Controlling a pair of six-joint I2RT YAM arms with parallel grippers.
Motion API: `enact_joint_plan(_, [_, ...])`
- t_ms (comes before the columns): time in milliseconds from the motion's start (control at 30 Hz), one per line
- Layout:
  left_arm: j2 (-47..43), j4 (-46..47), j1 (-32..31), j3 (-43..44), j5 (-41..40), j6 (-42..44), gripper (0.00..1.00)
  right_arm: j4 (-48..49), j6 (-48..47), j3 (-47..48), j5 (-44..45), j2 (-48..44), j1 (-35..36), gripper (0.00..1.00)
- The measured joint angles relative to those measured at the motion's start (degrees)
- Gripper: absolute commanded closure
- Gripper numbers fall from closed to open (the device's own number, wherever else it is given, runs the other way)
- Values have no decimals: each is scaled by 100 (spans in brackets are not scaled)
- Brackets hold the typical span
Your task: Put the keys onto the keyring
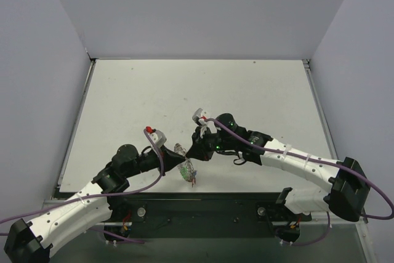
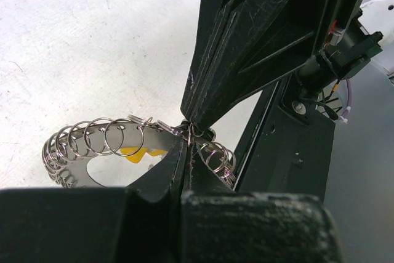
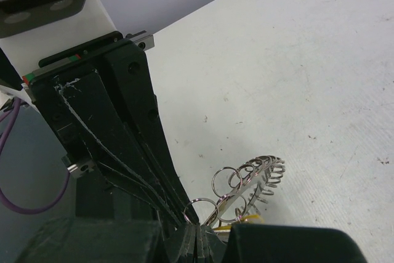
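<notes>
The keyring [image 2: 92, 143] is a silvery band strung with several small wire loops, held well above the table near its front edge [image 1: 187, 168]. My left gripper [image 2: 187, 147] is shut on its rim from the side. My right gripper [image 3: 198, 233] is shut on the same stretch of the keyring [image 3: 258, 180], tip to tip with the left one. In the top view the left gripper [image 1: 176, 151] and right gripper [image 1: 195, 151] meet over the ring. A yellow key head [image 2: 136, 151] shows through the ring's centre and under the ring [image 3: 245, 219]. Any other keys are too small to make out.
The white table [image 1: 215, 90] stretches away behind the grippers, enclosed by pale walls on three sides. Its front edge and the dark base rail [image 1: 203, 204] lie below the keyring. Purple cables [image 1: 161, 164] loop off both wrists.
</notes>
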Motion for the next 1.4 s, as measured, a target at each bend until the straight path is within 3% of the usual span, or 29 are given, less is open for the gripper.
enact_joint_plan(1400, [-466, 273, 188, -144, 26, -787, 100, 697, 284, -328, 214, -295, 59, 100])
